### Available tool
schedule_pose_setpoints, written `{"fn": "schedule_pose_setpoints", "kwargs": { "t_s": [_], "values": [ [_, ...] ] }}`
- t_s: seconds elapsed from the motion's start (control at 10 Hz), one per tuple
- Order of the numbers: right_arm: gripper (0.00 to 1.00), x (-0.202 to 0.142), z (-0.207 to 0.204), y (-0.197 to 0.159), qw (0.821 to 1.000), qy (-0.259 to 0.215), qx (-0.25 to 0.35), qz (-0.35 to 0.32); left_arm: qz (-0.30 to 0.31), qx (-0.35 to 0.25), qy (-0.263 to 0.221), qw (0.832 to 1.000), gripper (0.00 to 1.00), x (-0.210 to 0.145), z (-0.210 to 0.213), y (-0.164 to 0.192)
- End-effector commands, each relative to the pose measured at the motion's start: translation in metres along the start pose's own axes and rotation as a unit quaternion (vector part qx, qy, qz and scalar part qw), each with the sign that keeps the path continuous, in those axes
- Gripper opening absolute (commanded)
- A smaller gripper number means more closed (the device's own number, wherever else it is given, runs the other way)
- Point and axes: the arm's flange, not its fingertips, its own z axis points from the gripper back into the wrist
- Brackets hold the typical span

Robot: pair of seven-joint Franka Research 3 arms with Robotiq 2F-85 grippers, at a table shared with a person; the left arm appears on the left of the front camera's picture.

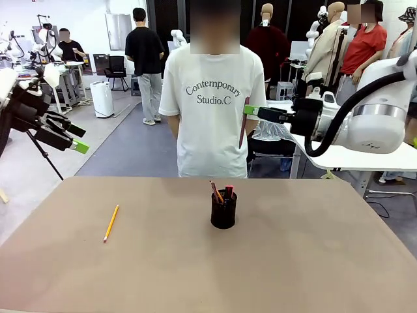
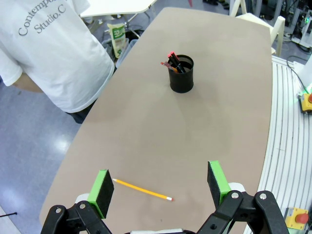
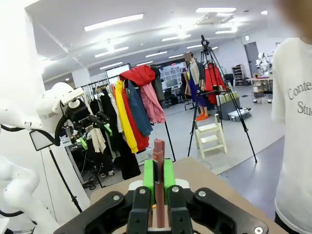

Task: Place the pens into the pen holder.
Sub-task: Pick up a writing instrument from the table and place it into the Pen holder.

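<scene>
Behind the brown table a busy workshop hall is seen, and a person in a white printed T-shirt is stood at the table's far edge.

The pen holder is set upright near the middle of the table. Several thin sticks are leaned inside it, their tops showing above the rim. One of them is a black pen with a red cap; the others cannot be told apart with certainty. The yellow-orange pencil is laid flat on the table, well apart from the holder and toward the robot's left.

The left gripper is held high, off the table's left side. Its jaws are spread wide and nothing is held between them. In the left wrist view the pencil is seen on the table far below, framed between the two green pads.

The right gripper is held above the far right of the table, level with the person's chest. Its jaws are drawn narrow on the dull red-pink pen, which hangs nearly upright in front of the white shirt. In the right wrist view the pen is seen clamped between the green pads, with its end standing out past them. A clothes rack and a tripod are seen beyond.
</scene>
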Motion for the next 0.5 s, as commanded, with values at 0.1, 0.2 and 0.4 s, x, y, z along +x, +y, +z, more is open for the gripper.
{"fn": "schedule_pose_setpoints", "kwargs": {
  "t_s": [0.1,0.2,0.4],
  "values": [
    [0.00,-0.035,-0.015,-0.002,0.999,0.007,-0.021,0.036,0.002,-0.001,0.002,1.000,1.00,0.000,0.002,0.001],
    [0.00,-0.047,-0.018,-0.007,0.999,0.013,-0.017,0.031,0.002,-0.001,0.002,1.000,1.00,0.000,0.002,0.001],
    [0.00,-0.072,-0.024,-0.010,0.998,0.017,-0.033,0.060,0.002,-0.001,0.002,1.000,1.00,0.000,0.002,0.001]
  ]
}}
